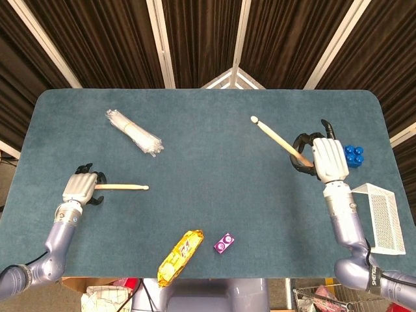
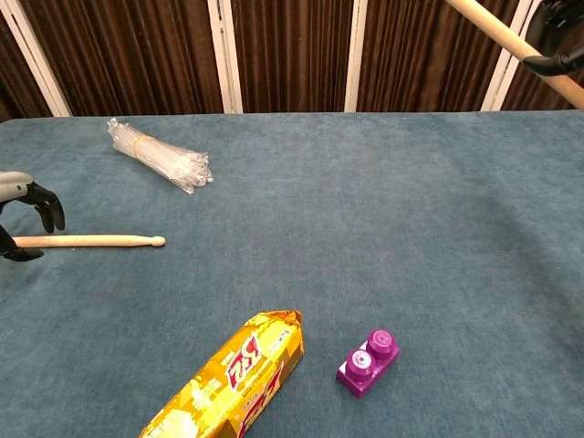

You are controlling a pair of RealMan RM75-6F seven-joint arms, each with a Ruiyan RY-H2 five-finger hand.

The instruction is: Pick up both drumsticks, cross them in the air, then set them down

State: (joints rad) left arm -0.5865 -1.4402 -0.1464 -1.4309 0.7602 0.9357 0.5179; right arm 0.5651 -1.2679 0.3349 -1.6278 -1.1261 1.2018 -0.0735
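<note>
One wooden drumstick (image 1: 123, 187) (image 2: 91, 241) lies flat on the blue table at the left, tip pointing right. My left hand (image 1: 81, 188) (image 2: 23, 205) arches over its butt end, with fingers above the stick and thumb below it, and a gap shows between them and the wood. The other drumstick (image 1: 273, 135) (image 2: 497, 32) is up in the air at the right, slanting up and to the left. My right hand (image 1: 325, 159) (image 2: 558, 36) grips its lower end.
A bundle of clear plastic sticks (image 1: 133, 132) (image 2: 160, 155) lies at the back left. A yellow snack packet (image 1: 180, 257) and a purple brick (image 1: 224, 243) sit near the front edge. A blue brick (image 1: 354, 156) and a white basket (image 1: 383, 218) are by the right arm.
</note>
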